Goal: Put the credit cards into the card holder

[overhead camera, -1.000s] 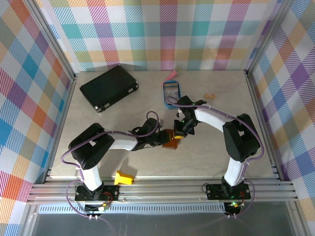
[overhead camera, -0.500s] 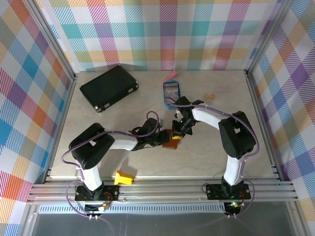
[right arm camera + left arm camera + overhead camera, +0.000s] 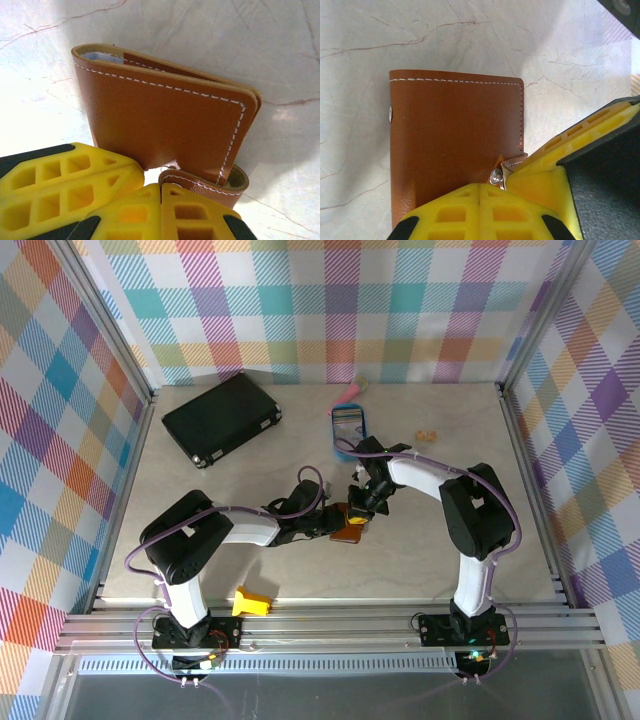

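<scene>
At the centre of the surface (image 3: 430, 550), between the two arms, lies the card holder (image 3: 347, 531). It is folded over, brown leather outward. One edge gapes slightly, and a grey-blue lining (image 3: 100, 56) shows there.

Left gripper (image 3: 480, 212): fingers pressed together, tips touching the holder's near edge, just beside the snap tab (image 3: 200, 186). Right gripper (image 3: 161, 212): fingers likewise pressed together, tips against the curled tab. I cannot tell whether either tip has nipped any leather. Both grippers crowd the same corner and nearly touch each other.

Assessment: the step in hand appears to be freeing the tab and opening the holder; no card insertion looks begun. Whether a card already sits inside cannot be determined.

Recommendations:
- One gripper should pin the body flat while the other works the tab. Pushing from both sides risks skidding the holder across the smooth surface.
- Spread the working fingers before taking the tab; pressed together, they can only nudge it.
- Lift the cover along the fold, not sideways.
- Confirm the pocket is fully exposed before fetching the credit cards.
</scene>
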Controlling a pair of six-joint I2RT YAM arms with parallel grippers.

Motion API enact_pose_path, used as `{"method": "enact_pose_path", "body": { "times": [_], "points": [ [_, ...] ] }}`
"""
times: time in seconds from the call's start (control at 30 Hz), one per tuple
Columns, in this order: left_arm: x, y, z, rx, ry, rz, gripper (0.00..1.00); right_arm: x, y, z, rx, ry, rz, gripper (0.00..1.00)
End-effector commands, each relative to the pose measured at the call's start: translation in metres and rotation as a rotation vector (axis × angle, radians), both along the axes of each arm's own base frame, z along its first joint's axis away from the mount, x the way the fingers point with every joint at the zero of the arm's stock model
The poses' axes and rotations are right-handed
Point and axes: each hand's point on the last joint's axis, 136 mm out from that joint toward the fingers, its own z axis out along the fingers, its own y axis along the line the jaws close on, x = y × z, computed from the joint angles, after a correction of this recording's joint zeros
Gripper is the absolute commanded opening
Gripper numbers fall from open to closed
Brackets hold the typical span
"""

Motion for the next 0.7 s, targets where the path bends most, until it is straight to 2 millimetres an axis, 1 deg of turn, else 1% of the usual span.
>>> {"method": "enact_pose_path", "body": {
  "times": [0.0, 0.13, 0.2, 0.4, 0.67],
  "points": [
    [-0.017, 0.012, -0.032, 0.077, 0.064, -0.017, 0.0, 0.007, 0.018, 0.008, 0.08, -0.013, -0.003, 0.0],
    [-0.018, 0.013, -0.033, 0.081, 0.065, -0.015, 0.0, 0.011, 0.02, 0.014, 0.096, -0.027, -0.009, 0.0],
    [-0.018, 0.014, -0.034, 0.083, 0.064, -0.012, 0.0, 0.012, 0.02, 0.014, 0.092, -0.03, -0.011, 0.0],
    [-0.018, 0.013, -0.032, 0.084, 0.063, -0.013, 0.0, 0.01, 0.012, 0.003, 0.043, -0.017, -0.012, 0.0],
    [-0.017, 0.014, -0.033, 0.089, 0.068, -0.012, 0.0, 0.01, -0.003, -0.011, -0.057, -0.018, -0.008, 0.0]
  ]
}}
